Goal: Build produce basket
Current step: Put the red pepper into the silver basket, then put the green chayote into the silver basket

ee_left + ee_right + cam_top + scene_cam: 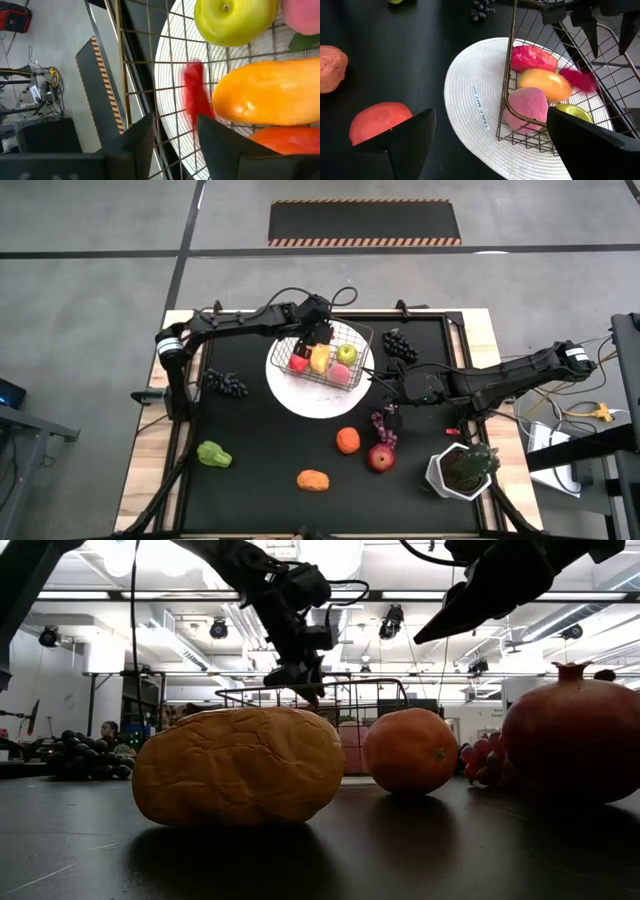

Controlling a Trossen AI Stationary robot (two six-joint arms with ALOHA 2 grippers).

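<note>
The wire basket stands on a round white table mat. It holds a red pepper, a yellow mango, a pink peach and a green apple. My left gripper is open above the basket's far left part. A small red piece, blurred, is below its fingers inside the basket and apart from them. My right gripper is open and empty, just right of the table mat.
On the black mat lie purple grapes, a red fruit, an orange, an orange lumpy fruit, a green pepper and dark grape bunches. A potted plant stands at the near right.
</note>
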